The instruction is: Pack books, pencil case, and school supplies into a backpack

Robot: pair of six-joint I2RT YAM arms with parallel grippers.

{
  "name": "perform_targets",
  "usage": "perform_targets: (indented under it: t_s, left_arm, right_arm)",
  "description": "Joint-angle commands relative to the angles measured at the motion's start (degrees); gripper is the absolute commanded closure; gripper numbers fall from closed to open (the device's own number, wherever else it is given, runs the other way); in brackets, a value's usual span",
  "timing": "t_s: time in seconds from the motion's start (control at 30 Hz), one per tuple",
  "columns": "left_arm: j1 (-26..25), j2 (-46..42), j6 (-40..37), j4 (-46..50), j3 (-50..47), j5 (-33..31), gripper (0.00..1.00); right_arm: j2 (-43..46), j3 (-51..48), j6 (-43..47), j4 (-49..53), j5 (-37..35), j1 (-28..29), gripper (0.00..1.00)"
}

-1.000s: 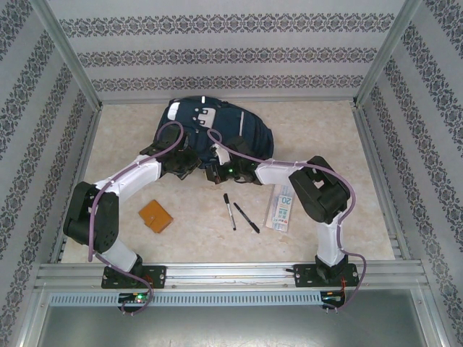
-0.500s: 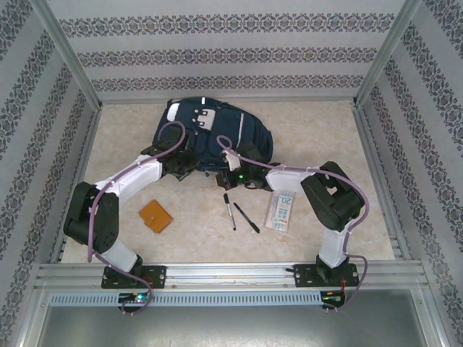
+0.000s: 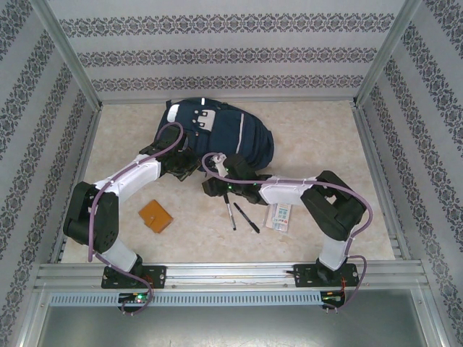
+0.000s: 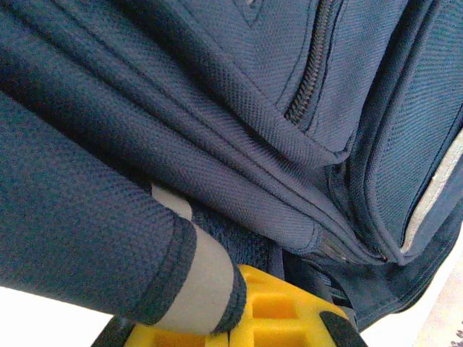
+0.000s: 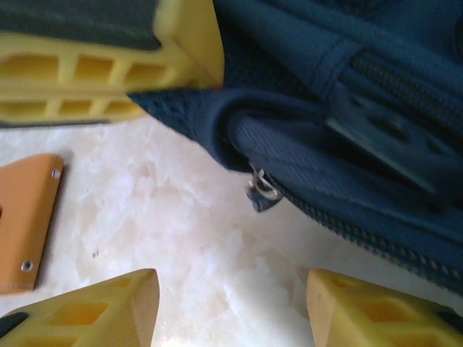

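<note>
Jaws of our right gripper (image 5: 228, 293), shut a second ago, now stand apart, empty, facing the zipper pull (image 5: 262, 191); we judge unzipping comes next; our left gripper (image 4: 233, 322) pinches a trimmed fold of the backpack (image 3: 224, 130), which lies far-centre, long axis running far-left to near-right, zipper edge toward our bases.

Far-right table (image 3: 325, 137) surface: unobstructed. Far centre: blocked by backpack (image 3: 224, 130). Left arm (image 3: 126, 179) and right arm (image 3: 289, 191) meet at its near edge, spanning mid-table. Near zone: orange booklet (image 3: 155, 215) left, two pens (image 3: 230, 213) centre, pencil case (image 3: 281, 215) right. Wide gap between booklet and pens.
</note>
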State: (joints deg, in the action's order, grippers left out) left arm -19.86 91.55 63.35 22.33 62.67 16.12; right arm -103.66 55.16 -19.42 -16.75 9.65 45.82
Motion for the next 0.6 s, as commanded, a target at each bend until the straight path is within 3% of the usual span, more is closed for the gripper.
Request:
perform_targets:
  t_s: [0.0, 0.27, 0.4, 0.5, 0.57]
  left_arm:
    - [0.0, -0.7, 2.3, -1.7, -0.1, 3.2, 1.0]
    - [-0.2, -0.9, 2.4, -1.4, -0.4, 3.4, 1.0]
    - [-0.1, -1.1, 2.2, -1.3, -0.3, 3.0, 1.0]
    - [-0.1, -1.1, 1.8, -0.9, 0.0, 2.4, 1.0]
    - [-0.1, -1.0, 1.1, -0.6, 0.2, 1.9, 1.0]
  right_arm:
    - [-1.7, 3.0, -5.7, -1.9, -12.7, 1.7, 0.47]
    - [-6.7, 10.3, -12.7, 6.3, -22.3, 3.6, 0.59]
    - [-6.9, 11.3, -13.5, 8.3, -24.1, 4.1, 0.87]
    - [-5.9, 10.7, -13.3, 9.4, -25.0, 4.1, 0.99]
    - [-5.2, 9.8, -13.0, 10.0, -24.4, 3.8, 1.0]
